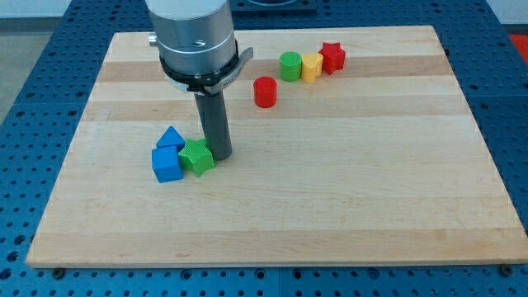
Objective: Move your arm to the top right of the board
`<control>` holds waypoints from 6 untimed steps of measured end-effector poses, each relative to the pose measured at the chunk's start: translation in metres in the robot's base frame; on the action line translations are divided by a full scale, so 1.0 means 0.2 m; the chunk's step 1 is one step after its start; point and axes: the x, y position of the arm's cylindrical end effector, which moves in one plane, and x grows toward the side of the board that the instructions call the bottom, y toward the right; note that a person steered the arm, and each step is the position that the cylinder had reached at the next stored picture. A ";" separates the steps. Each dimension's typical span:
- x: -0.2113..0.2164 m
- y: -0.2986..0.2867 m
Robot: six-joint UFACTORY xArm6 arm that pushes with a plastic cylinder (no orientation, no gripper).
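My tip [221, 155] rests on the wooden board [346, 190] left of centre, touching the right side of a green star block [196, 157]. A blue cube [166, 163] sits just left of the green star, with a blue triangle block [171, 138] behind it. Toward the view's top, a red cylinder [265, 91] stands alone. Further up and right, a green cylinder [289, 66], a yellow block [311, 67] and a red star block [332, 57] sit in a tight row.
The arm's grey body [194, 37] rises above the rod at the view's top left and hides part of the board's top edge. A blue perforated table [33, 82] surrounds the board.
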 end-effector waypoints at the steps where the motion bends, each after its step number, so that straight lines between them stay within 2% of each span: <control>1: -0.07 0.24; 4: -0.66 1.11; 5: -0.85 1.32; 6: -1.08 1.34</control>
